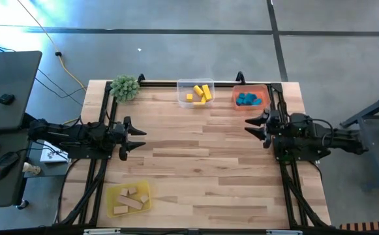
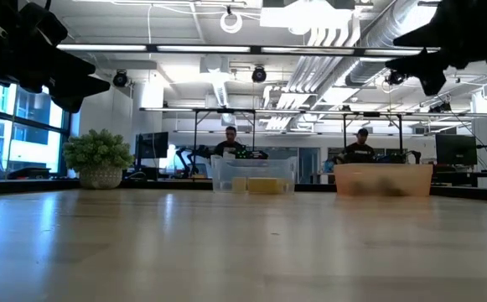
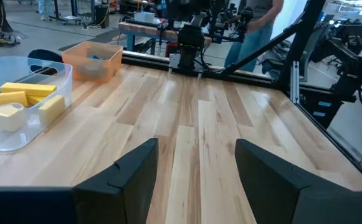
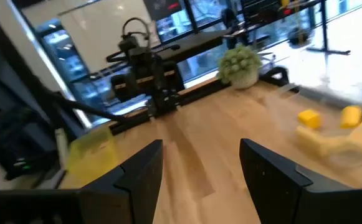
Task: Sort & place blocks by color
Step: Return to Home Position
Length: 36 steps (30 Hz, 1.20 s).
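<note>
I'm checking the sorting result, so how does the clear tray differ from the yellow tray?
The clear tray holds yellow blocks; the yellow tray holds plain wooden blocks. The clear tray sits beside the orange tray, near the plant; the yellow tray sits alone at the opposite table edge, on the left arm's side. Both rest on the table, each holding one colour only.

Bright ceiling lights (image 2: 226,48), glare on table (image 3: 199,112) ahead of left claw (image 3: 196,143), windows (image 4: 339,34) blown out beyond right claw (image 4: 200,143)
</note>
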{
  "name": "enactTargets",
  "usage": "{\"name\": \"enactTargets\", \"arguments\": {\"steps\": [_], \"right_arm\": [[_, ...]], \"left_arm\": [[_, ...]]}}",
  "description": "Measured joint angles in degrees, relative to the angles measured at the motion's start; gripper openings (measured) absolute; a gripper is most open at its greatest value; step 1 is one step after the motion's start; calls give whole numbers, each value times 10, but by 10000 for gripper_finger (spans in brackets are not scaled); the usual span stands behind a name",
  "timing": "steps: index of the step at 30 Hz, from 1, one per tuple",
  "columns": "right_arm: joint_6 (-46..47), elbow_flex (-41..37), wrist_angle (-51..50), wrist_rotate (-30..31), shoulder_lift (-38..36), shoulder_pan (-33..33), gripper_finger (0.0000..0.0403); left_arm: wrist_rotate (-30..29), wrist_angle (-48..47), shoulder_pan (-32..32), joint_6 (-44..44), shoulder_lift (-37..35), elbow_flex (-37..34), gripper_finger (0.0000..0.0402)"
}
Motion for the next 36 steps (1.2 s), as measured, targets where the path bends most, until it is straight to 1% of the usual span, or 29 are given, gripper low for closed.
{"name": "enactTargets", "arguments": {"steps": [6, 11, 17, 25, 28, 32, 36], "right_arm": [[29, -73, 62, -37, -51, 0, 201], [39, -114, 94, -53, -92, 0, 201], [29, -140, 137, -64, -93, 0, 201], [28, -140, 116, -25, -93, 0, 201], [27, -140, 91, -25, -92, 0, 201], [-2, -140, 87, -33, -91, 0, 201], [-2, -140, 86, -33, -91, 0, 201]], "left_arm": [[0, 0, 0, 0, 0, 0, 202], [0, 0, 0, 0, 0, 0, 202], [1, 0, 0, 0, 0, 0, 202], [1, 0, 0, 0, 0, 0, 202], [1, 0, 0, 0, 0, 0, 202], [1, 0, 0, 0, 0, 0, 202], [0, 0, 0, 0, 0, 0, 202]]}}
